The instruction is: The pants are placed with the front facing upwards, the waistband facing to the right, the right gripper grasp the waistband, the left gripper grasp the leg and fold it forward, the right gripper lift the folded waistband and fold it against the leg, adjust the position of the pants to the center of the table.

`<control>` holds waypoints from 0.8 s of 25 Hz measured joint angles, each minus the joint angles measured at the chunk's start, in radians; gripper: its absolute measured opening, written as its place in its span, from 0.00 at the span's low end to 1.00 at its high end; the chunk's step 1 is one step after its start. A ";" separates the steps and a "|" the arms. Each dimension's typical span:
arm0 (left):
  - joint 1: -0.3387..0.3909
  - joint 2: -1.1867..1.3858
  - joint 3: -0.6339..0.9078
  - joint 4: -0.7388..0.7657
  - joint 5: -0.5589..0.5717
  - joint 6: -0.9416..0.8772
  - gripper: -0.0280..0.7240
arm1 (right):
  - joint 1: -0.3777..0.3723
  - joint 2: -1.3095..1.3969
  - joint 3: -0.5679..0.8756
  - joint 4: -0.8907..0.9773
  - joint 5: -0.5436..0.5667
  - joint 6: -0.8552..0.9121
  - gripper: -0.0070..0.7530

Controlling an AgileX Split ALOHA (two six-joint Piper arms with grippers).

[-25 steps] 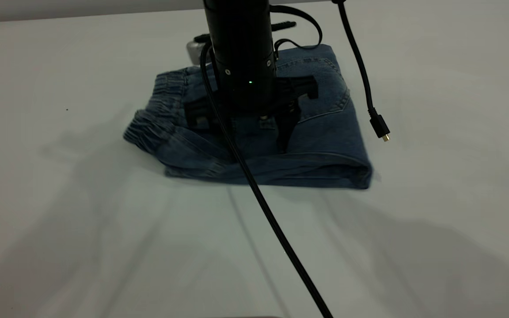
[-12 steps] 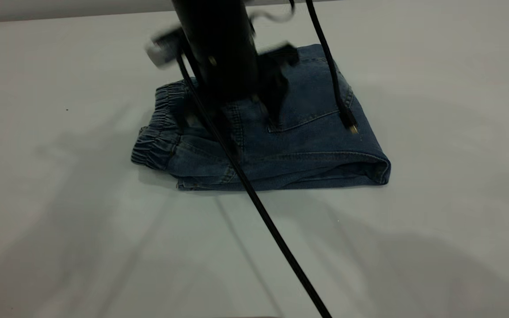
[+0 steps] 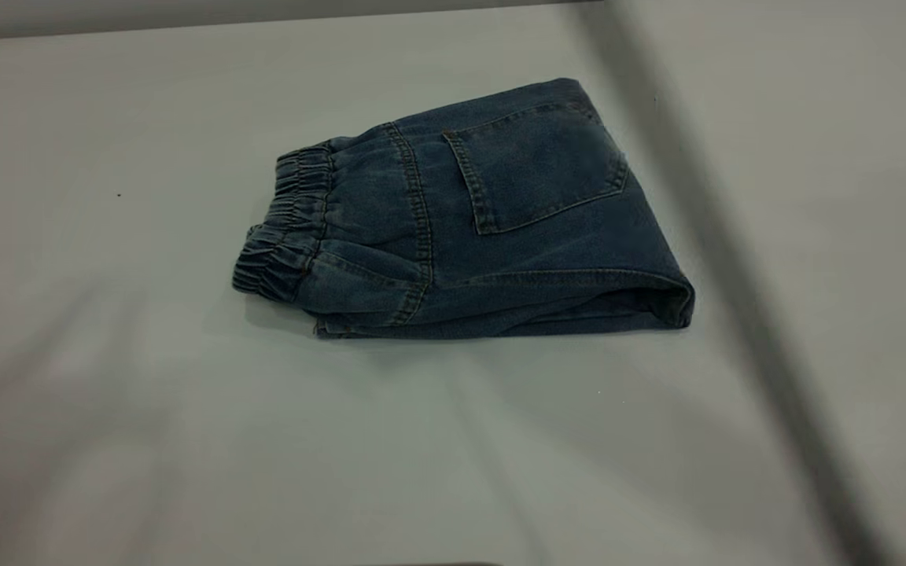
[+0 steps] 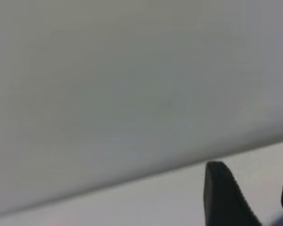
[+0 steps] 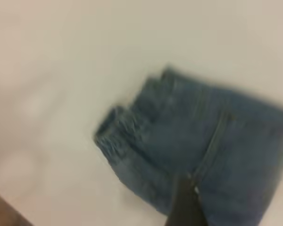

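Note:
The pants (image 3: 484,228) lie folded into a compact blue denim bundle on the white table (image 3: 107,432), a little behind its middle. A back pocket (image 3: 535,169) faces up. The gathered waistband (image 3: 288,212) points to the left in the exterior view. Neither gripper appears in the exterior view. The right wrist view looks down on the pants (image 5: 203,141) and waistband (image 5: 118,134); my right gripper (image 5: 187,205) is a dark shape hovering above them. My left gripper (image 4: 254,197) is open over bare table, away from the pants, with nothing in it.
A blurred black cable hangs over the right side of the table. The table's far edge (image 3: 185,23) lies at the top of the exterior view. A brown strip (image 5: 2,212) shows past the table edge in the right wrist view.
The black arm that stood over the pants has lifted out of the exterior view, but a cable still crosses it. The pants shifted slightly right, settled flat and now lie uncovered.

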 joint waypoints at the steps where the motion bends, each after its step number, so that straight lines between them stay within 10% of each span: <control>1: 0.000 -0.027 0.000 -0.012 0.046 0.002 0.42 | 0.000 -0.059 -0.001 0.006 0.005 -0.010 0.56; 11: 0.000 -0.122 0.000 -0.194 0.568 0.182 0.42 | 0.000 -0.549 0.195 0.044 0.022 -0.072 0.56; 20: 0.000 -0.181 0.256 -0.367 0.586 0.253 0.42 | 0.000 -1.051 0.871 0.049 -0.013 -0.070 0.56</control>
